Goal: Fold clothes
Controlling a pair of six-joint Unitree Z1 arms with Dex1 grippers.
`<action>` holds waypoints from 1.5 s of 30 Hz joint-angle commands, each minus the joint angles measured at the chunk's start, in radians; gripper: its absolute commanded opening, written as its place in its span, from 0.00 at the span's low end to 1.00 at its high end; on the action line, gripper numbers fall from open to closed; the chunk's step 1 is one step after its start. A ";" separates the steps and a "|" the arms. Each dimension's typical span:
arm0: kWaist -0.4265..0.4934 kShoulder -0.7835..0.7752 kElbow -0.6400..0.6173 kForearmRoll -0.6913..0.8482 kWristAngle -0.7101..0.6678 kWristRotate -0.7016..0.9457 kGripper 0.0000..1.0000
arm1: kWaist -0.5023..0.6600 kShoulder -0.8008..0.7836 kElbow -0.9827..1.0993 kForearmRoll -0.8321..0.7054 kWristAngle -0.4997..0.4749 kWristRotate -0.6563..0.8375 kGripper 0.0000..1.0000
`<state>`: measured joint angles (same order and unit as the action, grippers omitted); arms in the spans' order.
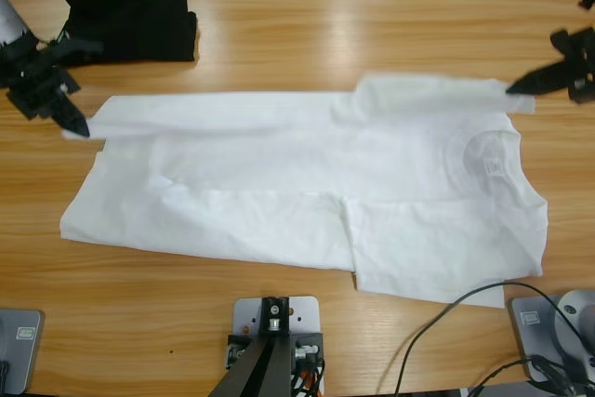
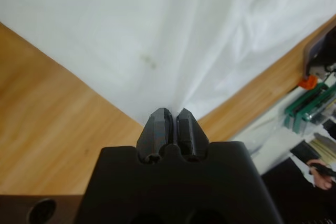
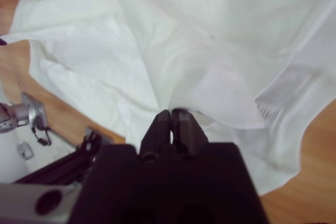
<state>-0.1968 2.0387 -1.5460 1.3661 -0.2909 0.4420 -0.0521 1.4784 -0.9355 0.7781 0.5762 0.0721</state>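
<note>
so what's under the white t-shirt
Mostly the wooden table shows around the white T-shirt. Its folded layers cover whatever lies beneath. Both grippers, left and right, pinch its edges.

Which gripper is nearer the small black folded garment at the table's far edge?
Left. The left gripper, shut on the white cotton T-shirt at a hem corner, sits just beside the black folded garment; the right gripper pinches the shirt's opposite end.

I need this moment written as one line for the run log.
left gripper: shut on T-shirt hem corner | right gripper: shut on T-shirt sleeve side | T-shirt: spread on table | black garment: folded, apart
</note>
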 commanded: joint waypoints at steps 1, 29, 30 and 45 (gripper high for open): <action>-0.006 -0.013 0.101 0.013 0.068 -0.023 0.00 | -0.005 -0.084 0.094 0.137 -0.004 0.020 0.00; -0.122 -0.056 0.069 0.014 -0.004 -0.274 0.92 | 0.099 -0.094 0.031 0.140 -0.209 0.205 0.98; -0.152 -0.052 0.030 0.010 -0.021 -0.258 0.92 | 0.116 -0.087 0.030 0.116 -0.207 0.182 0.97; -0.361 0.153 -0.142 -0.131 -0.002 -0.143 0.99 | 0.166 -0.149 0.082 0.010 -0.176 0.212 0.89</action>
<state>-0.4704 2.0712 -1.6730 1.2992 -0.2891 0.2268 0.0974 1.3694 -0.8838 0.7989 0.4119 0.2713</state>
